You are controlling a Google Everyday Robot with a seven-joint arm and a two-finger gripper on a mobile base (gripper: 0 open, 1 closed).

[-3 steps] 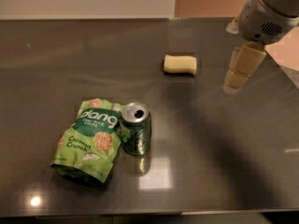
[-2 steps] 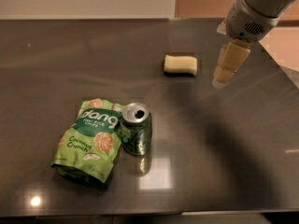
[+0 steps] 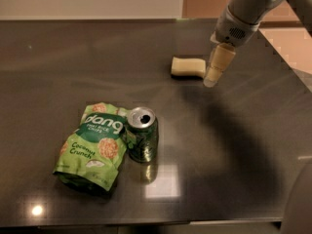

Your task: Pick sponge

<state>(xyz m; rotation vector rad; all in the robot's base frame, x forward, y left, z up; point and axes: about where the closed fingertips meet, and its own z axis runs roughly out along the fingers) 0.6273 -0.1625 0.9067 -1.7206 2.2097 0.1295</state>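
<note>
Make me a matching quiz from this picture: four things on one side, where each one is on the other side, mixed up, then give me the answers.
Things:
1. sponge
2. green can
3. chip bag
4. gripper

Places:
A. standing upright, close beside the bag on its right in the picture
B. lying at the near left of the table
C. lying flat toward the table's far side
D. pointing down, just right of the sponge in the picture

Pairs: 1-C, 2-A, 3-B, 4-D.
</note>
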